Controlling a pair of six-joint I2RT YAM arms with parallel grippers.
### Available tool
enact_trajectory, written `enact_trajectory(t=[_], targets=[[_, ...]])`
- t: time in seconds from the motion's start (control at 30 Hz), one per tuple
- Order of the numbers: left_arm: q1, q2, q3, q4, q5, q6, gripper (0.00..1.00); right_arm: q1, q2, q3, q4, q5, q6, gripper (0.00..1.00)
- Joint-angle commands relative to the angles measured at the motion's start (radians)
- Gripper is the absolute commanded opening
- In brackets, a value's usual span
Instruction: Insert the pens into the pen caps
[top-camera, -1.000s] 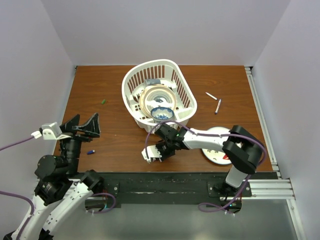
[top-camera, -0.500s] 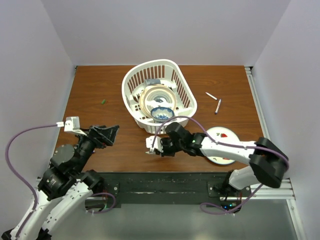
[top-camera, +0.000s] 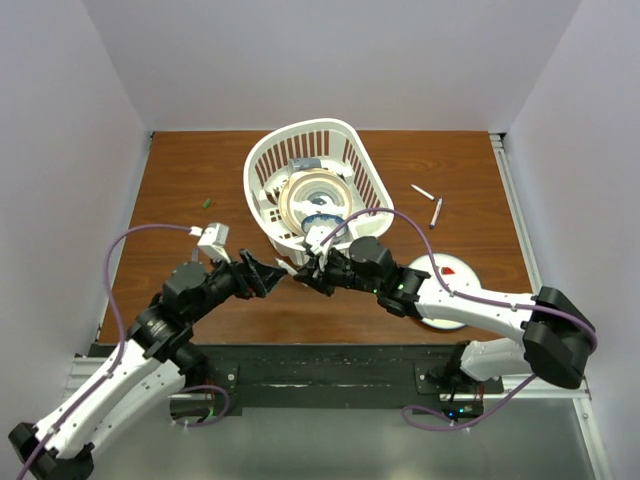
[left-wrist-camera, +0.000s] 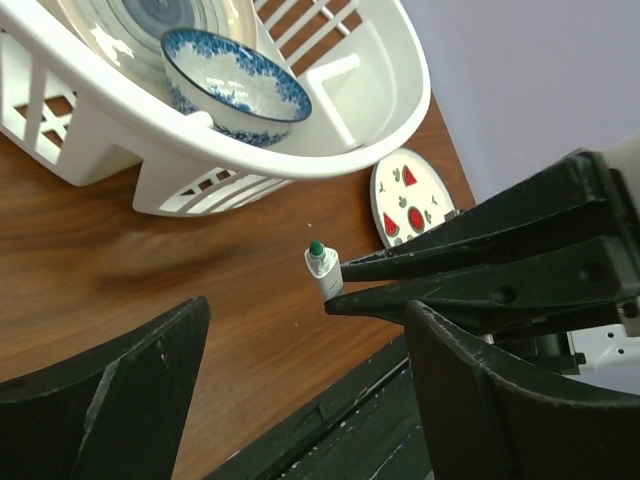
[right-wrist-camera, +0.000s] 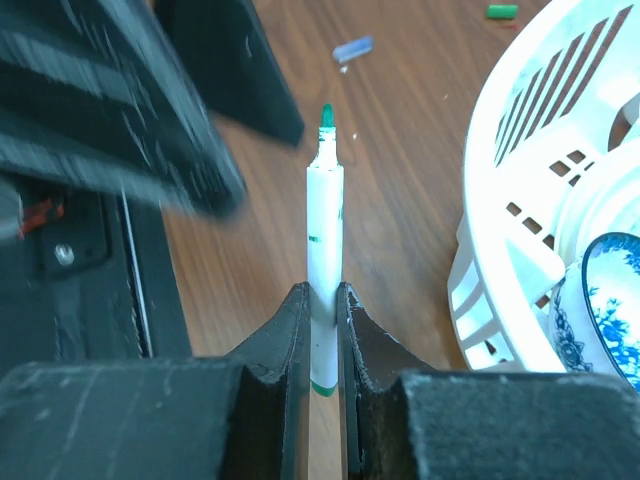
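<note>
My right gripper (right-wrist-camera: 322, 295) is shut on a white pen (right-wrist-camera: 323, 230) with a bare green tip, held above the table in front of the basket; it also shows in the top view (top-camera: 305, 272). My left gripper (left-wrist-camera: 310, 380) is open and empty, facing the pen's tip (left-wrist-camera: 322, 270) from close by; in the top view it (top-camera: 262, 272) is just left of the right gripper. A green cap (top-camera: 206, 203) lies far left, also in the right wrist view (right-wrist-camera: 502, 11). A blue cap (right-wrist-camera: 352, 49) lies beyond the pen tip. Two more pens (top-camera: 422, 191) (top-camera: 436, 212) lie back right.
A white basket (top-camera: 262, 150) holding plates and a blue-patterned bowl (top-camera: 325, 222) stands at the middle back, right behind both grippers (left-wrist-camera: 250, 150). A small plate with watermelon print (top-camera: 445, 270) lies under the right arm. The table's front edge and black rail are close below.
My left arm has swung from the far left to the middle, facing the right gripper. My right gripper has moved up towards the basket front with the pen in it.
</note>
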Motion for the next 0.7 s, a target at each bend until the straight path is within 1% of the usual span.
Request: enact_trajectory(t=[0.0,0.17,0.27,0.43,0.53,0.57,0.67], targets=[[0.005,0.068,-0.022,0.154,0.065,0.003,0.80,0.014,0.022,0.034,0.124,0.070,0.126,0.00],[0.003,0.065,-0.033,0.198,0.033,-0.009,0.76,0.020,0.022,0.020,0.147,0.062,0.146,0.00],[0.003,0.048,-0.036,0.209,0.007,-0.008,0.69,0.022,0.020,0.012,0.159,0.059,0.158,0.00],[0.003,0.043,-0.052,0.217,-0.007,-0.008,0.63,0.025,0.025,0.018,0.159,0.050,0.172,0.00],[0.003,0.042,-0.046,0.209,-0.014,0.009,0.58,0.026,0.025,0.021,0.162,0.050,0.188,0.00],[0.003,0.043,-0.041,0.209,-0.013,0.018,0.53,0.028,0.027,0.021,0.164,0.050,0.195,0.00],[0.003,0.040,-0.036,0.218,-0.004,0.024,0.48,0.029,0.030,0.037,0.151,0.038,0.203,0.00]])
